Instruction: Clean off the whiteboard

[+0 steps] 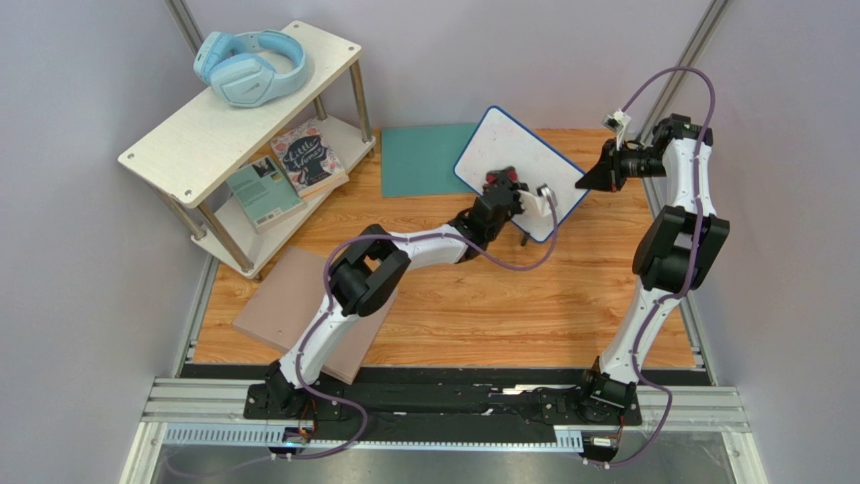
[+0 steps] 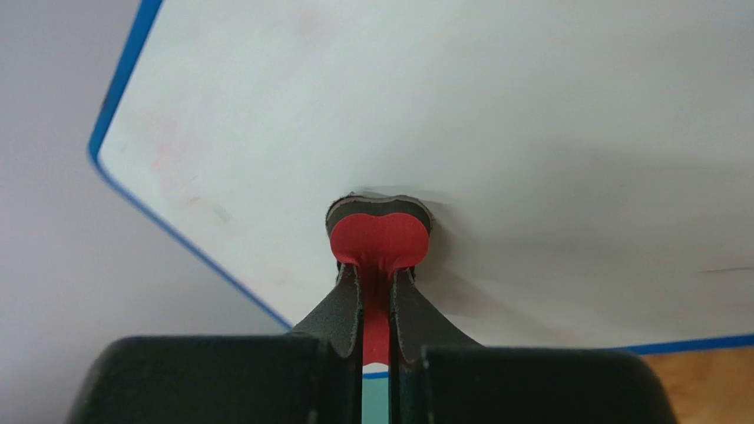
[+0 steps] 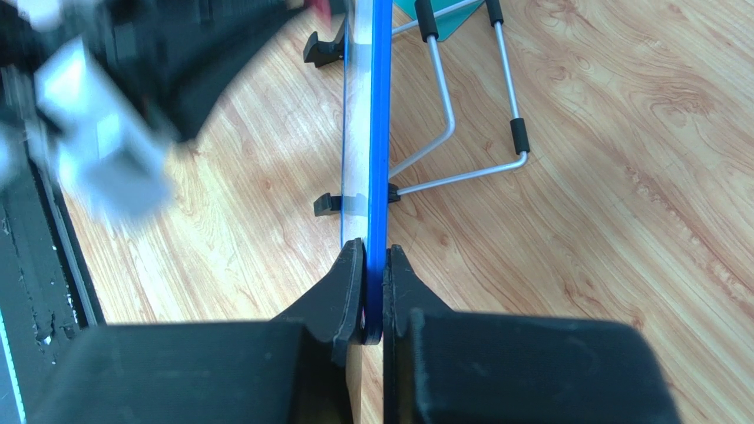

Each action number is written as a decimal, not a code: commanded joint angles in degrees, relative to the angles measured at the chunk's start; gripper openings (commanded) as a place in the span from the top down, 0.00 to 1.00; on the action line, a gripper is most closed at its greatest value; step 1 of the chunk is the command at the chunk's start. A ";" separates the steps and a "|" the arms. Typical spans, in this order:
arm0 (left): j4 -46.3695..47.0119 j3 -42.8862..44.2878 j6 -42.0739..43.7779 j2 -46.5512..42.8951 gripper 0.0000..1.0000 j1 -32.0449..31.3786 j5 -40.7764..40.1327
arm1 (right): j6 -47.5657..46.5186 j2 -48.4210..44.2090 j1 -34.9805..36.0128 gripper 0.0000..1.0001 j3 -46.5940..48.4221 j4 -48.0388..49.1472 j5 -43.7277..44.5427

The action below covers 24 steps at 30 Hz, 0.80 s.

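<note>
Two arms reach from the near edge of the table (image 1: 485,313) toward one thing in the middle. Near the left arm's base a pinkish-tan board (image 1: 288,303) lies flat on the wood and has no part in the job.

Further in, the whiteboard (image 1: 515,146) stands tilted on its wire stand (image 3: 447,115). As I judge it, the task is almost done. In the left wrist view the white surface shows no clear writing, only faint pink smudges toward the left corner, one small dark speck beside them and a thin grey trace at the right side. These few marks are what is left to wipe. The view is very close and a little soft, so perhaps some of them are only shadows.

The left gripper (image 2: 379,281) has its fingers narrow, closed on a small red eraser (image 2: 380,237). The dark felt of the eraser is pressed against the board face, near its lower edge. The smudges lie to the left of the eraser and above it. The right gripper (image 3: 373,269) is closed on the blue frame at the board's right edge, one finger on each side, which I take as steadying the board.

Behind the whiteboard a teal mat (image 1: 424,159) lies on the table. Farthest, at the back left, a shelf (image 1: 192,136) carries blue headphones (image 1: 250,66) above and books (image 1: 303,161) below.
</note>
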 commanded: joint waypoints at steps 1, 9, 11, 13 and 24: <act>6.62 -2.19 -2.20 -6.72 1.00 3.87 -5.98 | -7.55 2.22 3.03 1.00 -2.22 -17.43 15.84; 0.74 -11.24 -12.99 -19.03 1.00 5.97 -8.01 | -7.91 2.57 3.91 1.00 -0.38 -17.52 20.32; 0.73 -14.13 -13.36 -21.76 1.00 6.59 -10.19 | -8.26 2.23 4.26 1.00 -0.37 -17.52 21.55; 1.08 -16.25 -12.40 -23.95 1.00 6.85 -11.34 | -8.87 1.96 4.61 1.00 -0.90 -17.52 23.48; 2.32 -24.26 -13.36 -25.81 1.00 7.38 -15.74 | -12.13 0.90 6.90 1.00 -9.34 -17.52 28.94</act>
